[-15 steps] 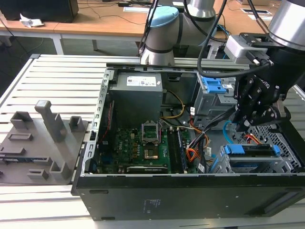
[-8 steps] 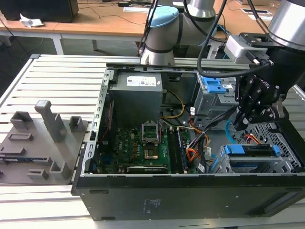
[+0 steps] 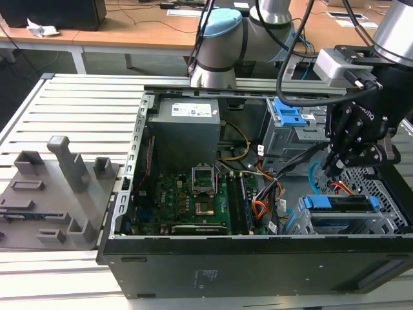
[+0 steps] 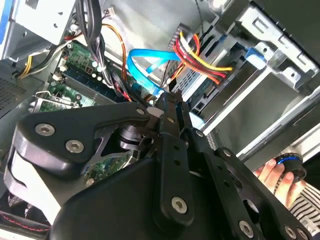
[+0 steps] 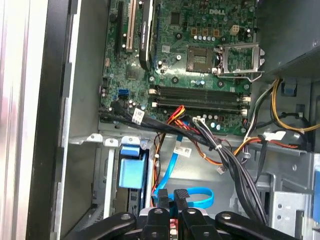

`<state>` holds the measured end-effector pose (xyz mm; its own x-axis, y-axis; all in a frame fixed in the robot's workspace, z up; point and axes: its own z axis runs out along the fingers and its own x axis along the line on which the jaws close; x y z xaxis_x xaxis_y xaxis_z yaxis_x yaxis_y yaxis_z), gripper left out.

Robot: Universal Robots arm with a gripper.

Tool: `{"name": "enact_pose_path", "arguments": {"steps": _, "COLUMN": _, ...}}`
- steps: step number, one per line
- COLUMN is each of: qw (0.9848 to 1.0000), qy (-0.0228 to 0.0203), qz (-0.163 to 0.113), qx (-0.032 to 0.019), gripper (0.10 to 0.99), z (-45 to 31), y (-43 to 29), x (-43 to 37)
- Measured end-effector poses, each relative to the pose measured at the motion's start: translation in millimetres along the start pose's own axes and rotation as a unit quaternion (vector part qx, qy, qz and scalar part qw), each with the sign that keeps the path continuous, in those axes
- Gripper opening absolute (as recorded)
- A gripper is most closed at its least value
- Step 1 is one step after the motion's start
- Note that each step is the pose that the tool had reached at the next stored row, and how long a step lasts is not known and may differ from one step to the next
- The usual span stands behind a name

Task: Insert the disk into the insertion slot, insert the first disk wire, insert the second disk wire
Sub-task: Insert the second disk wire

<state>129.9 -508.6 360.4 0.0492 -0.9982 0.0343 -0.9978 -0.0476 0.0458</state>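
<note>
Blue-framed disk: the disk [image 3: 339, 204] lay flat at the lower right of the exterior view, and looked already seated in the insertion slot [image 3: 386, 188], the grey perforated cage around it.
Case: the open computer case [image 3: 258, 265] sat on the slatted tabletop [image 3: 64, 97].
Orange-red strands: the first disk wire [image 4: 202, 57] ran across the upper middle of the second wrist view toward the back of the cage; whether its plug was fully home could not be told.
Light blue cable: the second disk wire [image 5: 192, 192] curved in a loop at the lower middle of the first wrist view, its end right at the fingertips.
Jaws: the gripper [image 5: 171, 196] had its jaws drawn nearly together, and they appeared to pinch the end of the light blue cable.
Bystander: a person's hand [image 4: 272, 172] rested at the lower right of the second wrist view, well apart from the cables.
Step in hand: probably the second wire's insertion.
Next move calls for: squaring the cable's plug to the socket on the disk's rear, then a straight, gentle push, keeping the neighbouring orange-red strands from snagging.
</note>
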Motion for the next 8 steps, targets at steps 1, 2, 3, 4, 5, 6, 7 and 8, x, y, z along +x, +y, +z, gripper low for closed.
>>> {"name": "enact_pose_path", "arguments": {"steps": 1, "qw": 1.0, "qy": 0.0, "qz": 0.0, "qx": -0.0001, "gripper": 0.161, "z": 0.6, "y": -0.5, "x": 1.7}}
{"name": "enact_pose_path", "arguments": {"steps": 2, "qw": 1.0, "qy": 0.0, "qz": 0.0, "qx": -0.0001, "gripper": 0.161, "z": 0.9, "y": -0.6, "x": 3.8}}
{"name": "enact_pose_path", "arguments": {"steps": 3, "qw": 1.0, "qy": 0.0, "qz": 0.0, "qx": -0.0001, "gripper": 0.161, "z": 1.3, "y": -0.5, "x": 6.4}}
{"name": "enact_pose_path", "arguments": {"steps": 4, "qw": 1.0, "qy": 0.0, "qz": 0.0, "qx": -0.0001, "gripper": 0.161, "z": 1.9, "y": -0.5, "x": 10.5}}
{"name": "enact_pose_path", "arguments": {"steps": 5, "qw": 1.0, "qy": 0.0001, "qz": 0.0, "qx": -0.0001, "gripper": 0.161, "z": 2.5, "y": -0.5, "x": 15.1}}
{"name": "enact_pose_path", "arguments": {"steps": 6, "qw": 1.0, "qy": 0.0001, "qz": 0.001, "qx": -0.0001, "gripper": 0.161, "z": 3.1, "y": -0.4, "x": 20.0}}
{"name": "enact_pose_path", "arguments": {"steps": 7, "qw": 1.0, "qy": 0.0, "qz": 0.001, "qx": -0.0001, "gripper": 0.161, "z": 3.8, "y": -0.5, "x": 24.8}}
{"name": "enact_pose_path", "arguments": {"steps": 8, "qw": 1.0, "qy": 0.0, "qz": 0.001, "qx": -0.0001, "gripper": 0.161, "z": 4.5, "y": -1.0, "x": 28.5}}
